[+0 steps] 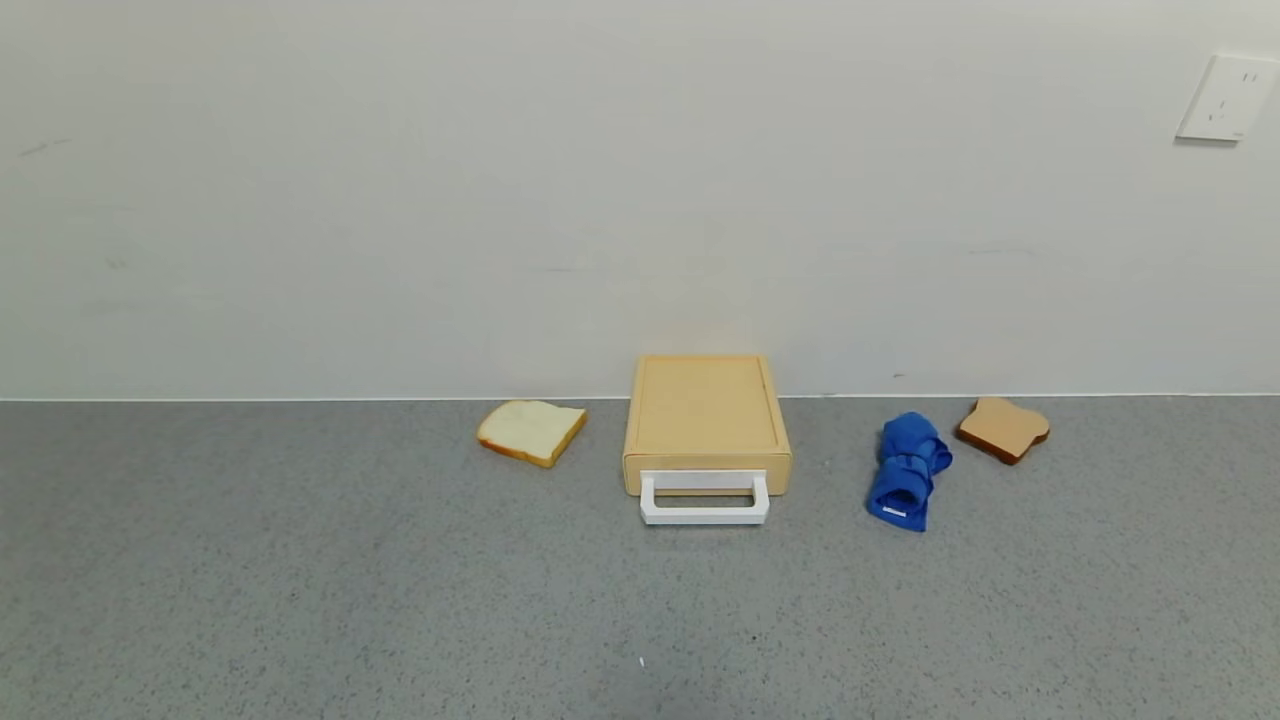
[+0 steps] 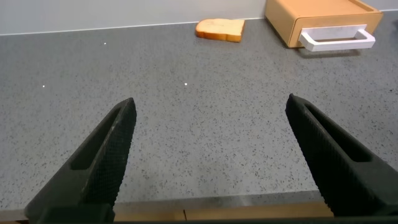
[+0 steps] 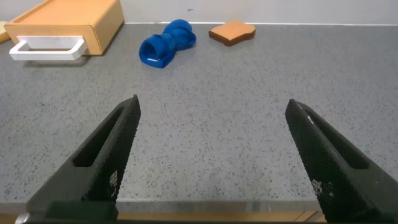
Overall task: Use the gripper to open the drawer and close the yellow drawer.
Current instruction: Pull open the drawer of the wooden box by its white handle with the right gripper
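— Where were your claws, and how did they stand?

— My left gripper [image 2: 208,124] hung well above the grey counter [image 1: 300,600], its fingers [image 2: 106,155] spread wide with nothing between them. My right gripper [image 3: 211,124] was the same: spread wide, empty, well above the counter near its front edge. Neither arm showed from my head camera.

— And beyond the claws?

— The yellow drawer [image 1: 706,415] sat well ahead of both, at the middle of the counter's back, its rear against the pale wall [image 1: 500,200]. It was pushed fully into its casing, front face flush, and the white loop handle [image 1: 704,498] stuck out toward me.

— What lay around it?

— To my left of it, near but not touching, lay a pale bread slice [image 1: 531,431]. To my right lay a rolled blue cloth [image 1: 908,470], and just beyond that, close to the wall, a browner bread slice [image 1: 1003,429]. A white socket plate [image 1: 1226,98] was high on the wall, far right.
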Robot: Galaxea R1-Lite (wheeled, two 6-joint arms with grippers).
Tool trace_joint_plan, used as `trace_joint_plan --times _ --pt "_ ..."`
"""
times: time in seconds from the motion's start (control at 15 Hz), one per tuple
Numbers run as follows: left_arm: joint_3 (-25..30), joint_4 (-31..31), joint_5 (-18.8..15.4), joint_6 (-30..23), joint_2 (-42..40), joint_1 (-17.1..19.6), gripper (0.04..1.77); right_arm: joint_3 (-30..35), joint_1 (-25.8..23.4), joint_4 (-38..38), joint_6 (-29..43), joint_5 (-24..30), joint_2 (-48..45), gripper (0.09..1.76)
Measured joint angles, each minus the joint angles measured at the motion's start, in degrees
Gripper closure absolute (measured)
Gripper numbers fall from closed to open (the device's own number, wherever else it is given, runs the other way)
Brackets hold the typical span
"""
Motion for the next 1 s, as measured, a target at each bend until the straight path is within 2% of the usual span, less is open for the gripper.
trace_joint_plan --times 0.13,0.33,0.53,1.0 --pt "0.00 -0.02 0.00 0.00 0.02 0.00 0.08 -3.39 0.02 1.46 0.21 0.27 0.66 0.14" --pt "0.00 0.00 0.00 0.00 0.05 0.00 0.08 -13.09 0.34 4.91 0.69 0.35 7.46 0.14" --pt "0.00 -0.02 0.00 0.00 0.05 0.00 0.08 -22.54 0.68 6.12 0.84 1.18 19.46 0.14" --pt "0.00 -0.02 0.00 0.00 0.07 0.00 0.08 -41.27 2.26 7.39 2.13 7.35 51.08 0.14"
